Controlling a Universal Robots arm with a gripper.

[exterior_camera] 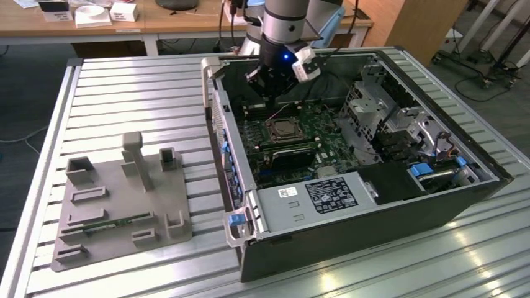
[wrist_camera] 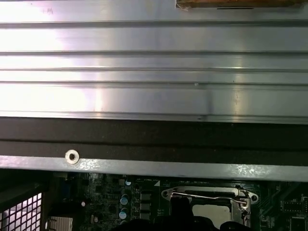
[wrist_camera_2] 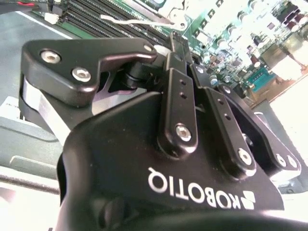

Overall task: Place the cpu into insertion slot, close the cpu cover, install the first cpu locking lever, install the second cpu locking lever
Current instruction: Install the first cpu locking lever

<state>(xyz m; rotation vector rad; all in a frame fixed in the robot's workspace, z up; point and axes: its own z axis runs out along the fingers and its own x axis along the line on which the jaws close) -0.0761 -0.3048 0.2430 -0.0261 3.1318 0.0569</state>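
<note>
The cpu (exterior_camera: 287, 128) lies in the insertion slot (exterior_camera: 270, 132) on the green board inside the open computer case; its pale metal top (wrist_camera: 211, 214) shows through the cut-out. The cpu cover (wrist_camera: 169, 194) looks folded flat over the slot. A thin wire locking lever (wrist_camera: 204, 196) runs along the cover's far edge, also seen as a lever (wrist_camera_2: 137, 21) in the second wrist view. My gripper (exterior_camera: 269, 98) reaches down into the case just behind the slot. Its black fingers (wrist_camera_2: 177, 45) are pressed together, holding nothing, with their tips (wrist_camera: 179, 208) beside the cover's rim.
The case's black wall and metal lip (wrist_camera: 144, 166) stand close behind the slot. Memory slots (wrist_camera_2: 91, 14) lie beside it, a drive cage (exterior_camera: 389, 115) and a power supply (exterior_camera: 327, 195) further along. A grey fixture block (exterior_camera: 124, 205) sits on the slatted table at the exterior view's left.
</note>
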